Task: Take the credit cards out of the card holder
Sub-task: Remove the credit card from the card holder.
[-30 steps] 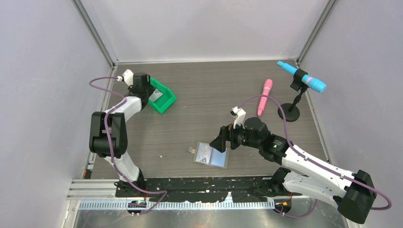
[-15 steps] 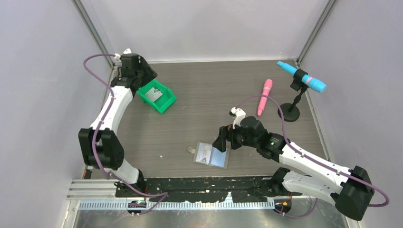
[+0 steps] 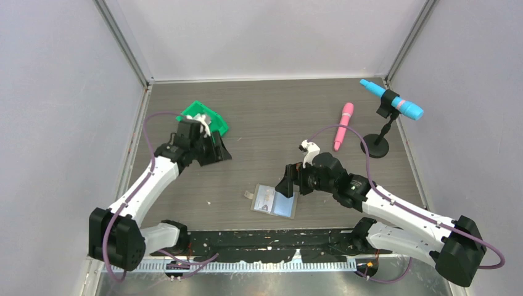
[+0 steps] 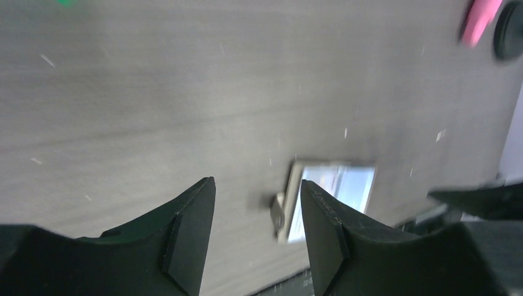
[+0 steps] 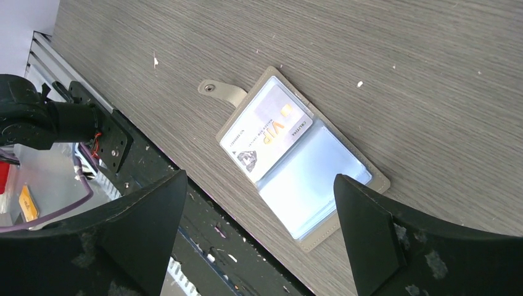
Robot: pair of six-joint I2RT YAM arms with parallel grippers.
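Observation:
The card holder [image 3: 275, 201] lies open and flat near the table's front edge, its grey tab [image 5: 219, 91] pointing left. One credit card [image 5: 266, 131], pale with "VIP" print, sits in its left pocket. The right pocket [image 5: 314, 182] shows only light-blue plastic. My right gripper [image 3: 288, 187] hovers open just above the holder's right side, its fingers [image 5: 370, 216] apart and touching nothing. My left gripper [image 3: 217, 152] is open and holds nothing, left of and behind the holder. In the left wrist view the card holder [image 4: 333, 191] appears blurred beyond the right fingertip.
A green bin [image 3: 198, 111] stands at the back left, partly behind my left wrist. A pink pen-like object [image 3: 343, 125] lies at the back right, beside a blue microphone [image 3: 392, 102] on a black stand [image 3: 375, 148]. A black rail [image 3: 265, 240] runs along the front edge.
My left arm has swung away from over the green bin toward the middle of the table, its jaws widening. The right arm and the card holder have hardly moved.

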